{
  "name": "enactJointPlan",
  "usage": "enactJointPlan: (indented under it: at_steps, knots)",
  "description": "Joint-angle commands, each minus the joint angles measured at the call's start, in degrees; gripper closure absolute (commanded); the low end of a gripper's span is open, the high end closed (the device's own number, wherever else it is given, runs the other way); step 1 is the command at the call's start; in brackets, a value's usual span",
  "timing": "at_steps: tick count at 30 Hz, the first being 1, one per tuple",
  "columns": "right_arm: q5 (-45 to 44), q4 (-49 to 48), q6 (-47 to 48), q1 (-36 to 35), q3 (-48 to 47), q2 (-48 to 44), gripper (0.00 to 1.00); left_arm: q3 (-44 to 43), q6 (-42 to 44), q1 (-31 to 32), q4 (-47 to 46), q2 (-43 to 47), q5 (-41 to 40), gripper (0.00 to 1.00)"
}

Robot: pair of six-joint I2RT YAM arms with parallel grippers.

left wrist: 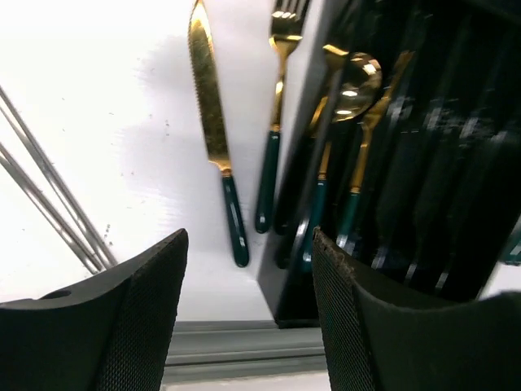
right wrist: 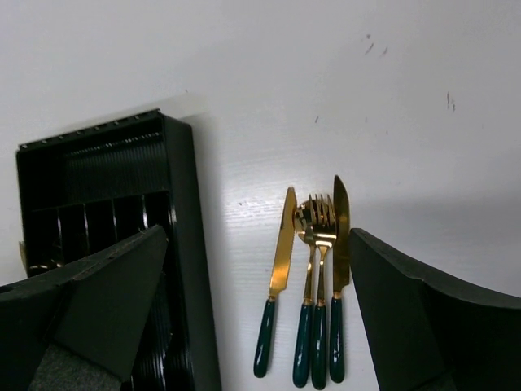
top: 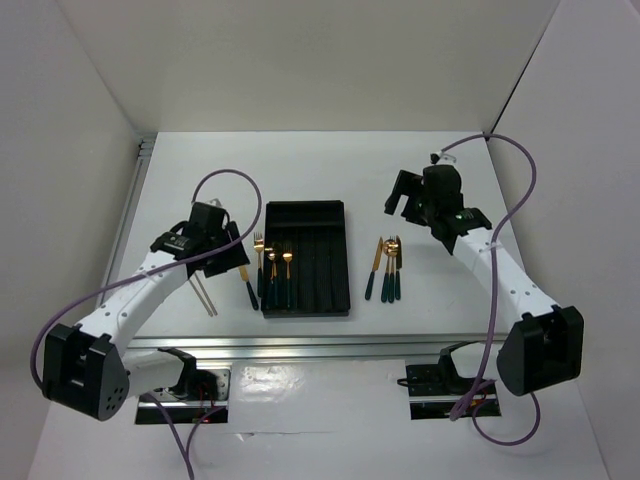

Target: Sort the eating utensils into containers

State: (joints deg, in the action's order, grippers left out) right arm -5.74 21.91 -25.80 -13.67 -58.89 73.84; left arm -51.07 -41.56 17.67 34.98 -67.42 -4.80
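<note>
A slim spoon and forks with gold heads and dark green handles (top: 287,270) are seen lying side by side in the leftmost compartments of the black rectangular plastic cutlery tray (top: 327,270), handles toward the near edge. The rest of the tray's long narrow compartments are seen bare.

On the white table (top: 450,160), just beside the tray's left wall, a gold-headed fork with a dark green handle (left wrist: 273,138) is laid parallel to the tray. A gold-bladed knife with a dark green handle (left wrist: 213,122) is placed just left of it. Further left, a pair of thin pale chopsticks (left wrist: 49,195) is set at a slant.

Right of the tray, apart from it, a tight row of four more gold and green utensils (right wrist: 313,285) is found: a knife, a spoon, a fork and a second knife, handles toward the near edge. The spoon and fork heads overlap.

The left gripper (left wrist: 248,240) is held over the knife and fork, its fingers spread apart with nothing between them. The right gripper (right wrist: 259,236) is held high over bare table behind the row of four, its fingers likewise apart and empty.
</note>
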Motion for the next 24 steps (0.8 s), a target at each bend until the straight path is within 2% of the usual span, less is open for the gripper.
enactJointPlan:
  at_steps: [1,11,14,24]
  knots:
    - [-2.09,-0.47,2.07,0.31,-3.77,-4.32,0.00,1.67,3.15,-0.88,-4.56,-2.54,3.74,0.32]
    - [2.22,0.06,4.97,0.31,-10.45,-8.01,0.00,2.99,4.38,-0.88,-11.33,-6.67,5.06,0.32]
    - [2.84,0.06,5.50,0.31,-12.03,-8.01,0.00,3.61,4.38,-0.88,-12.21,-8.78,5.06,0.35]
    - [2.75,1.20,4.97,0.31,-11.51,-8.01,0.00,1.07,2.63,1.83,-12.83,-18.00,-0.92,0.39]
